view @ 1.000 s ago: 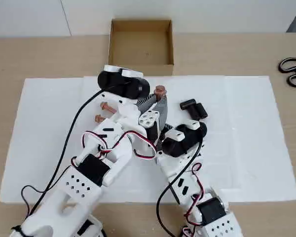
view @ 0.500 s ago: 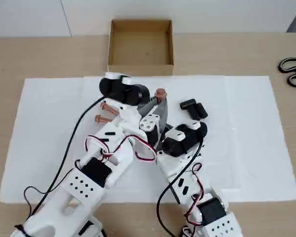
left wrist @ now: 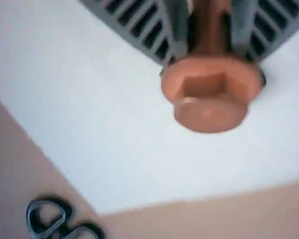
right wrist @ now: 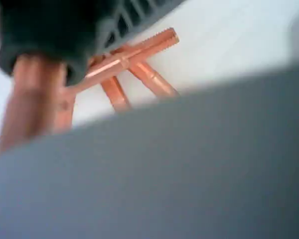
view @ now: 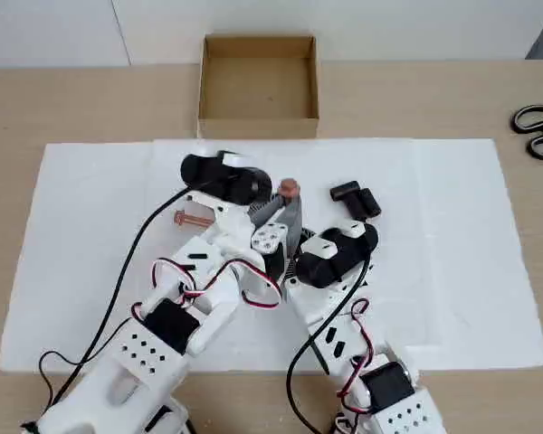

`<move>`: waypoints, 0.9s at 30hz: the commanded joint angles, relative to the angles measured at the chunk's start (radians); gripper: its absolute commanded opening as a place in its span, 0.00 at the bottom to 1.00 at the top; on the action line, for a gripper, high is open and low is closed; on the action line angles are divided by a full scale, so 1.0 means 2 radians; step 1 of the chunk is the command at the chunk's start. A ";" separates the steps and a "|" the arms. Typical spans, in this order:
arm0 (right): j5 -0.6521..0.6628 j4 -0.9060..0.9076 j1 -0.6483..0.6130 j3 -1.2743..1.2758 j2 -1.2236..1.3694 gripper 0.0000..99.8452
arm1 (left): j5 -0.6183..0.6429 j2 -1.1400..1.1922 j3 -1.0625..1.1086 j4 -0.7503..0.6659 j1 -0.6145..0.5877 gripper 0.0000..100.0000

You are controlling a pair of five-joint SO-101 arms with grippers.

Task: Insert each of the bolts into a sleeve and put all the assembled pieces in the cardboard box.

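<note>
Overhead and wrist views, ordered from the arm bases outward. Both arms rise from the near table edge and meet over the middle of the white foam sheet (view: 452, 235).

(a) Right gripper (view: 290, 235): tucked beneath the left arm's wrist; whether it is spread or closed cannot be told. Its wrist view shows a dark piece (right wrist: 45, 35) sitting over a copper shank close to the lens; what that piece is cannot be told.

(b) Left gripper (view: 285, 201) (left wrist: 209, 42): its grey ribbed fingers (left wrist: 139, 20) are drawn in on the shank of a copper bolt (view: 290, 188) (left wrist: 209, 94), pinching it just behind the head, which projects free beyond the tips, above the foam.

(c) Loose bolts (right wrist: 134, 64): lying crossed on the foam beside the left arm; one (view: 192, 218) shows clear of it in the high view.

(d) Three black sleeves (view: 355, 199): clustered together on the foam, just beyond the right arm.

(e) Cardboard box (view: 258, 127): open-topped, on the table (view: 72, 99) at the foam's far edge.

(f) Scissors (view: 538, 129): far right, off the foam.
</note>
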 commanded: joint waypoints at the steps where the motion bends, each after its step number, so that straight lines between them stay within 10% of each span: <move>1: -0.005 -0.002 0.001 0.004 -0.013 0.00 | 0.001 -0.025 0.003 0.014 -0.001 0.01; 27: -0.005 -0.002 0.000 0.004 -0.013 0.00 | 0.005 -0.024 0.045 0.026 0.005 0.05</move>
